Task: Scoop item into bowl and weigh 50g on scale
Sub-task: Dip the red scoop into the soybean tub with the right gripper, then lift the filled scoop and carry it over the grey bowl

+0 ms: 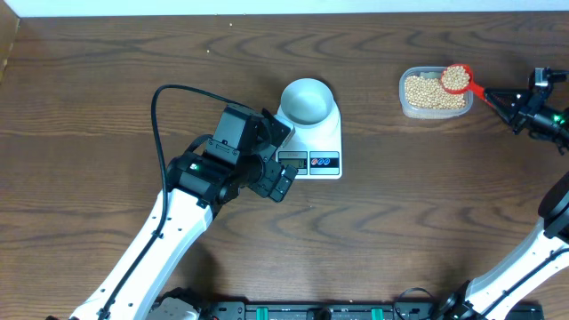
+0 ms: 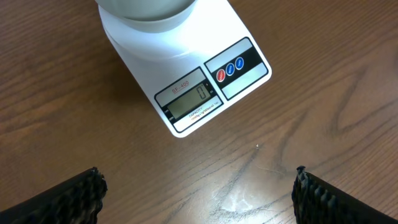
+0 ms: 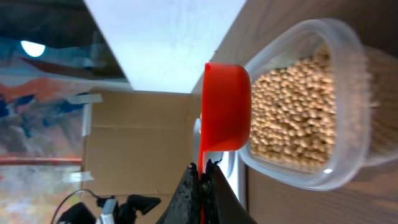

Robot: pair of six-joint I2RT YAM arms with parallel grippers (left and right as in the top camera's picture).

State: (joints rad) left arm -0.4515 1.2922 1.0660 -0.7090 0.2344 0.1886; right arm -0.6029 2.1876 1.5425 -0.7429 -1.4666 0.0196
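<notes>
The pale bowl (image 1: 308,100) stands empty on the white scale (image 1: 325,140), just right of centre; its rim and side show in the left wrist view (image 2: 147,9). The scale's display (image 2: 190,102) reads 0. My left gripper (image 1: 279,158) is open and empty, just left of the scale's display end; its fingers (image 2: 199,196) straddle bare wood. My right gripper (image 1: 500,100) is shut on the handle of a red scoop (image 1: 457,78) full of beans, held over the clear tub of tan beans (image 1: 433,92). The right wrist view shows the scoop (image 3: 226,107) beside the beans (image 3: 298,106).
A black cable (image 1: 169,98) loops over the table left of the left arm. The table's far edge (image 1: 267,14) runs along the top. The right arm's body (image 1: 551,120) reaches in from the right edge.
</notes>
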